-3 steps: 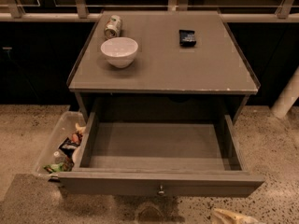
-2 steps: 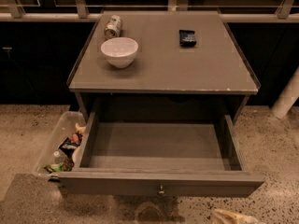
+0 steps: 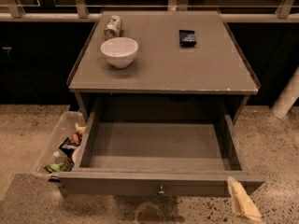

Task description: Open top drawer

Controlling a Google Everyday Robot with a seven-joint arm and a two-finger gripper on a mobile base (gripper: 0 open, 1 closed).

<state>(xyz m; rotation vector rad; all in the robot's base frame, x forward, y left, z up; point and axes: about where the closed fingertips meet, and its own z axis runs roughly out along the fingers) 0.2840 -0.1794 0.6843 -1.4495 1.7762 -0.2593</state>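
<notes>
At the lower right edge of the view, the gripper [image 3: 243,200] shows as a pale, cream-coloured piece slanting down and to the right. Its upper end overlaps the right end of the drawer's front panel, but I cannot tell whether it touches the panel; the gripper is fully open. It holds nothing that can be seen. Just to its left is the top drawer [image 3: 159,146], pulled well out from under the grey table [image 3: 163,73], with its grey floor and side walls in plain view. The drawer's long axis runs left to right across the view. Its flat front faces the bottom of the view, toward the camera, and a small round metal knob [image 3: 161,189] sits at the centre of that front, well apart from the gripper. Beside the drawer's left wall, on the speckled floor [image 3: 23,134], stands a clear plastic bin [image 3: 52,141] filled with mixed wrappers and small packets [image 3: 70,148]; it lies close against the drawer's side. On the tabletop a white bowl [image 3: 119,52] stands upright near the left side, a drinks can [image 3: 112,26] lies on its side just behind it, and a small dark flat object [image 3: 187,37] rests toward the right rear. Behind the table runs a pale rail [image 3: 46,17] before dark panels, and a white post [image 3: 286,97] stands at the far right.
</notes>
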